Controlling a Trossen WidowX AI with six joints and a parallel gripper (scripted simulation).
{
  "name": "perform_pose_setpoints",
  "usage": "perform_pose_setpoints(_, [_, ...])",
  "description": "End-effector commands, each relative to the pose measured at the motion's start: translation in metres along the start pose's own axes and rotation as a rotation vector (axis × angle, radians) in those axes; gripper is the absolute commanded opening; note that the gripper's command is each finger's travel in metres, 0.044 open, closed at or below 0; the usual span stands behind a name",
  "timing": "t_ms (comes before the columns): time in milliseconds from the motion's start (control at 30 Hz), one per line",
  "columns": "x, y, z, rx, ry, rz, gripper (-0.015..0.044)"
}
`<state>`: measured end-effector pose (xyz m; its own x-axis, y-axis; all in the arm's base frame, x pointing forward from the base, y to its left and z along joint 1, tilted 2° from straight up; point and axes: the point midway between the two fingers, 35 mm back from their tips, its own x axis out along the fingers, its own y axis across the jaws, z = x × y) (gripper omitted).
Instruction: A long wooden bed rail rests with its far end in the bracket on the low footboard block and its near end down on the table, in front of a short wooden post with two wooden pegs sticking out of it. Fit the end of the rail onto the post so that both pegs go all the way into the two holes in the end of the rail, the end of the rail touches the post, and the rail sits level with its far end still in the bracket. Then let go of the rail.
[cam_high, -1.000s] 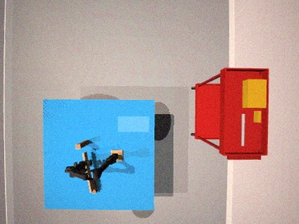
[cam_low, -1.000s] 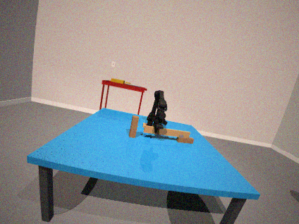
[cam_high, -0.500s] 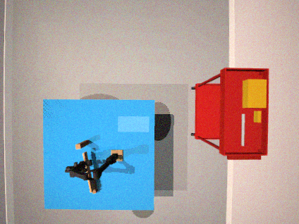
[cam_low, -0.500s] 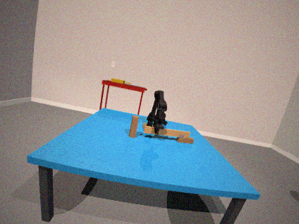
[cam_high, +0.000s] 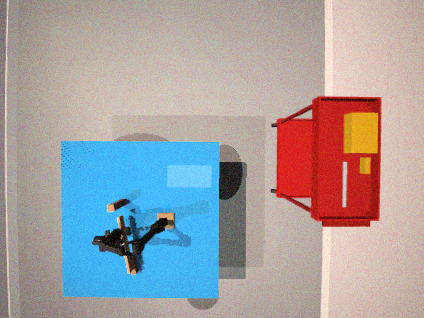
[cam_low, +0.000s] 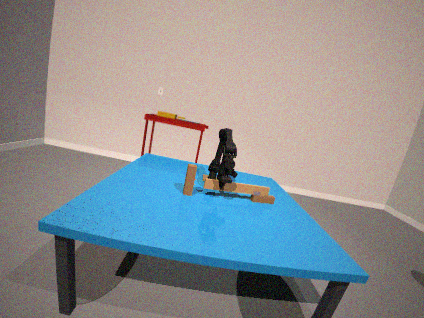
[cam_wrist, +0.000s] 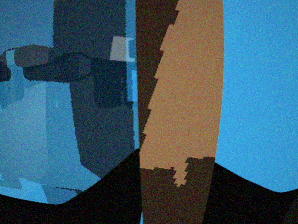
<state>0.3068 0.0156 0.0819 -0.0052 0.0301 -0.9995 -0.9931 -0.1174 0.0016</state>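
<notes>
Rail in the gripper's hold, standing apart from its post

From where I stand, the black arm (cam_high: 152, 234) (cam_low: 227, 150) bends over the blue table (cam_high: 90, 280) (cam_low: 200, 240), and its gripper (cam_high: 127, 241) (cam_low: 222, 185) (cam_wrist: 162, 156) is closed around the long wooden rail (cam_high: 129, 261) (cam_low: 247, 188) (cam_wrist: 187, 90). The fingers stand only a little way open, with the rail's thickness between them, one on each side of it.

The rail is up off the tabletop at the end by the post, with a dark shadow lying beneath it. The short wooden post (cam_high: 111, 207) (cam_low: 190, 180) stands upright just beyond that end, and I can see blue between the two, so they are not touching. The pegs and the holes are too small for me to make out.

At its other end the rail reaches the low footboard block (cam_high: 132, 272) (cam_low: 263, 199); I cannot tell whether it is seated in the bracket. Well away from the table is a red cart (cam_high: 315, 160) (cam_low: 175, 121), carrying a yellow box (cam_high: 362, 132) (cam_low: 166, 115).
</notes>
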Motion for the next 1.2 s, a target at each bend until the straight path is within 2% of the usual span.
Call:
perform_pose_setpoints(0, [-0.0012,0.0006,0.0004,0.001,-0.002,-0.004,0.0000])
perform_pose_setpoints(1167, [-0.0015,0.0006,-0.0074,0.001,-0.002,-0.004,0.0000])
